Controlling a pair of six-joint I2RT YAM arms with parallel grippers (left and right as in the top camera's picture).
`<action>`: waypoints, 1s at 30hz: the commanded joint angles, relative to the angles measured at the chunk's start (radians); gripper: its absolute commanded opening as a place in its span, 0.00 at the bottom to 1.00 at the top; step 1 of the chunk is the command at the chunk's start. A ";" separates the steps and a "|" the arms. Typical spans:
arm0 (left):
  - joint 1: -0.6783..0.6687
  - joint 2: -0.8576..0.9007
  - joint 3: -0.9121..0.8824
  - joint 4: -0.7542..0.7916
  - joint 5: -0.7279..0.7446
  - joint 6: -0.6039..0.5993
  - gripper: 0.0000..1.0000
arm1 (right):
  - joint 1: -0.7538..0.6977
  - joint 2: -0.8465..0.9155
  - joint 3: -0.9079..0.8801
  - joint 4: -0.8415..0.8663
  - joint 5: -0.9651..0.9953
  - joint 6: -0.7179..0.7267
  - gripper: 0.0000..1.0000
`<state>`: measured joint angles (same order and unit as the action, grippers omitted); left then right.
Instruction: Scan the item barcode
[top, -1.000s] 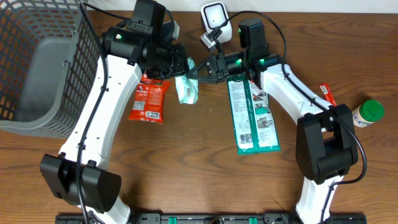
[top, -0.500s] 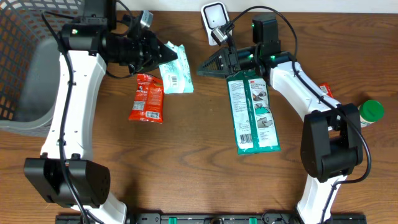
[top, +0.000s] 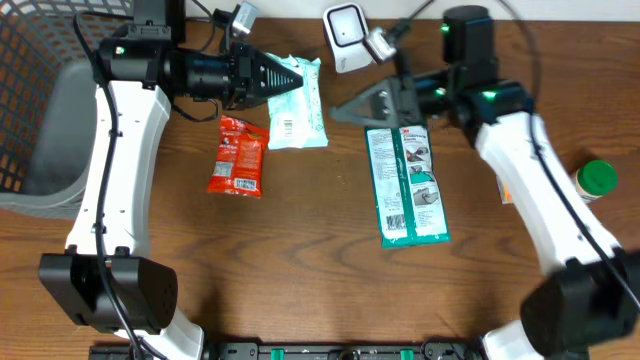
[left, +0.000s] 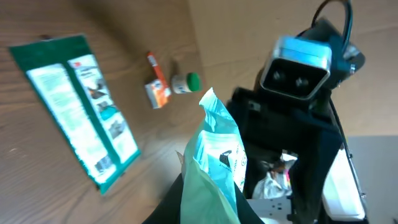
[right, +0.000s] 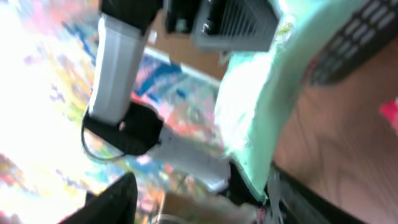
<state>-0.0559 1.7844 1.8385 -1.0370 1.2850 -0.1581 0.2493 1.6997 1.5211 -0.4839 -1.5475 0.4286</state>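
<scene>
- Gripping the pouch (top: 297, 105) by one end, the left gripper (top: 272, 80) is pinched tight on it and holds it up just left of the scanner (top: 344, 24).
- Right gripper (top: 345, 108) hangs spread and empty, just beside the pouch's far edge. A swing either way could snag the film and twist it.
- Barcode looks turned upward, not toward the scanner. Without a tilt, the read may well fail.
- Pouch is limp and held at one end only, so a quick move could make it droop or slip free.
</scene>
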 joint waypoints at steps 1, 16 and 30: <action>-0.026 0.011 -0.004 0.016 0.126 0.020 0.07 | -0.029 -0.013 -0.005 -0.132 -0.014 -0.280 0.62; -0.105 0.011 -0.004 0.037 0.145 0.020 0.07 | 0.013 -0.009 -0.022 -0.068 -0.013 -0.410 0.51; -0.108 0.011 -0.004 0.037 0.173 0.020 0.07 | 0.014 -0.009 -0.022 -0.043 0.016 -0.407 0.08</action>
<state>-0.1612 1.7847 1.8385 -0.9977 1.4200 -0.1555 0.2577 1.6913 1.4975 -0.5323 -1.5280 0.0395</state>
